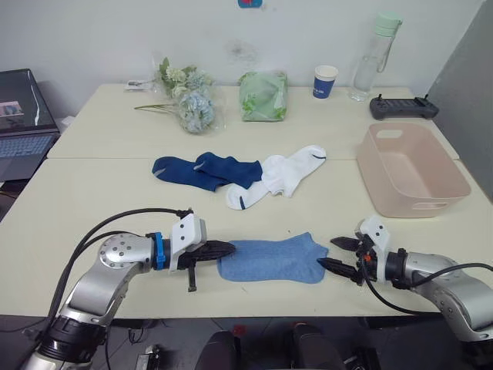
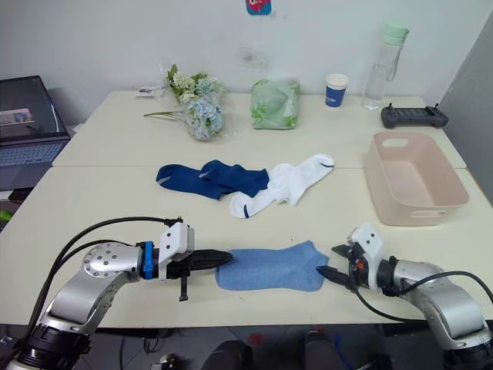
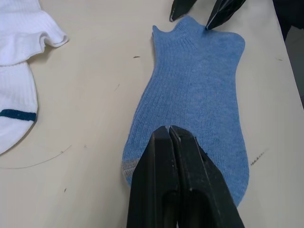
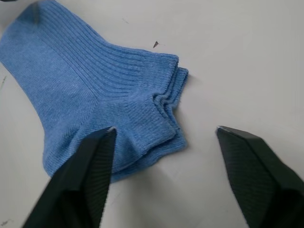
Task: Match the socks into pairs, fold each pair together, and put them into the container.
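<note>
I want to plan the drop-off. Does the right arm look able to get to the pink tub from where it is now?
Probably yes. The container sits on the right gripper's side, beyond it, with bare table between. Its top is open and nothing blocks the way.

sock [image 1: 273, 260] nearest, container [image 1: 454, 183] right (socks [image 1: 239, 173] behind)

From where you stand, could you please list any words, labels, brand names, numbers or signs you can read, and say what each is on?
No text can be read here.
Paper cup: blue with a white band, no legible print.
Sticker on the wall: cut off at the frame edge, unreadable.
Laptop: screen content too small to read.
Water bottle and controller: no label can be made out.
</note>
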Tool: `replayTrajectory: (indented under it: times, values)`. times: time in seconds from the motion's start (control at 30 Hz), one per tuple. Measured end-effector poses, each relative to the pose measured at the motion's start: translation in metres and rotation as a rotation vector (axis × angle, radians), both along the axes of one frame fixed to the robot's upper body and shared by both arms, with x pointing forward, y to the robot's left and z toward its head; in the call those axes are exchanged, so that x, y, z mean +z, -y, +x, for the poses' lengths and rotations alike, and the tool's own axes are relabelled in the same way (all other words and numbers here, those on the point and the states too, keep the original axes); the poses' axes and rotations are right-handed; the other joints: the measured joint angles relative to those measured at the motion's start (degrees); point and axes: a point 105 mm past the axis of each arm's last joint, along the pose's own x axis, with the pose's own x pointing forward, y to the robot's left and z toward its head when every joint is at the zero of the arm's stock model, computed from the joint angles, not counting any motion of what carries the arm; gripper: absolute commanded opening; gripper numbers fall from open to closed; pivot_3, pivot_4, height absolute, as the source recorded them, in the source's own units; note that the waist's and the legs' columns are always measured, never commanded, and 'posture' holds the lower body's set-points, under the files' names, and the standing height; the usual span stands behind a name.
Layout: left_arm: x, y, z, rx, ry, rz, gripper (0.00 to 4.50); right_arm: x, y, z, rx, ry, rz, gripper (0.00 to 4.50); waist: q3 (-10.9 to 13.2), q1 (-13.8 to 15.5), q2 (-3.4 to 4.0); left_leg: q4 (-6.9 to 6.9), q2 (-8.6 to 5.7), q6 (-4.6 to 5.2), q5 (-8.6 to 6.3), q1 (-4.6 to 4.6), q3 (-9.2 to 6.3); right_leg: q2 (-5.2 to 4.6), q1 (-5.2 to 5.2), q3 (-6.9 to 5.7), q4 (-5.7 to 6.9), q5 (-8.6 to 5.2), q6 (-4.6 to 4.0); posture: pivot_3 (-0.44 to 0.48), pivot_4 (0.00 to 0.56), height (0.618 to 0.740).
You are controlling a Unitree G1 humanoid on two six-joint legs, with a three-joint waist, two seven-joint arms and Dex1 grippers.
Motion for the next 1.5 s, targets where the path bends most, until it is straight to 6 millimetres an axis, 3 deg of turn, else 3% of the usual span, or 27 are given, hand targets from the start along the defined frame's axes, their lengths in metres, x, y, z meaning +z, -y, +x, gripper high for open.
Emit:
replayTrajectory:
  times: [0.23, 0.37, 0.57, 0.8, 0.9, 0.97, 1.3, 1.5]
  values:
    - [0.001, 0.000, 0.001, 0.005, 0.000, -0.007, 0.00, -0.003, -0.007, -0.009, 0.009, -0.115, 0.059, 0.02, 0.0, 0.0, 0.01, 0.00, -0.02, 0.00, 0.00, 0.00, 0.01, 0.00, 0.00, 0.01, 0.00, 0.00, 0.00, 0.000, 0.150, 0.740]
    - [0.003, 0.002, -0.001, -0.004, 0.008, -0.007, 0.00, 0.009, -0.017, 0.001, -0.003, -0.115, 0.113, 0.02, 0.0, -0.1, 0.02, 0.00, -0.01, 0.00, 0.00, -0.01, 0.01, 0.01, -0.02, 0.01, 0.02, 0.00, 0.00, 0.000, 0.150, 0.740]
    - [0.005, 0.019, -0.005, -0.067, 0.012, -0.020, 0.00, 0.032, -0.012, 0.013, -0.002, -0.112, 0.143, 0.02, 0.0, 0.1, 0.01, 0.01, -0.08, 0.00, 0.00, -0.03, 0.04, -0.01, 0.00, 0.02, -0.02, 0.00, 0.00, 0.000, 0.150, 0.740]
    - [-0.016, 0.058, 0.010, -0.105, 0.012, 0.035, 0.00, 0.035, -0.005, 0.012, 0.041, -0.165, 0.138, 0.02, 0.0, 0.2, 0.01, 0.02, -0.09, 0.02, -0.01, -0.06, 0.04, 0.03, -0.01, 0.00, -0.03, 0.00, 0.00, 0.000, 0.150, 0.740]
    - [-0.034, 0.063, 0.012, -0.096, -0.023, 0.071, 0.00, 0.035, -0.006, 0.007, 0.065, -0.193, 0.158, 0.02, 0.0, -0.1, 0.01, 0.02, -0.04, 0.02, -0.01, -0.04, 0.05, 0.03, -0.02, 0.02, 0.00, 0.00, 0.00, 0.000, 0.150, 0.740]
    - [-0.034, 0.065, 0.013, -0.099, -0.013, 0.075, 0.00, 0.036, -0.008, 0.004, 0.078, -0.210, 0.175, 0.02, 0.0, 0.0, 0.04, 0.03, -0.04, 0.02, 0.00, -0.02, 0.02, 0.02, 0.00, 0.01, 0.05, 0.00, 0.00, 0.000, 0.150, 0.740]
    - [-0.037, 0.071, 0.013, -0.091, -0.001, 0.086, 0.00, 0.077, -0.051, -0.006, 0.224, -0.276, 0.484, 0.02, -0.1, 0.1, 0.05, 0.07, -0.05, 0.02, -0.01, 0.02, -0.01, 0.00, 0.08, 0.01, 0.02, 0.01, 0.01, 0.000, 0.150, 0.740]
    - [-0.036, 0.067, 0.012, -0.058, -0.017, 0.082, 0.00, 0.069, -0.070, -0.010, 0.284, -0.309, 0.474, 0.02, -0.1, -0.1, 0.05, 0.06, -0.05, 0.02, -0.01, 0.00, -0.01, 0.01, 0.04, 0.00, 0.02, 0.01, 0.01, 0.000, 0.150, 0.740]
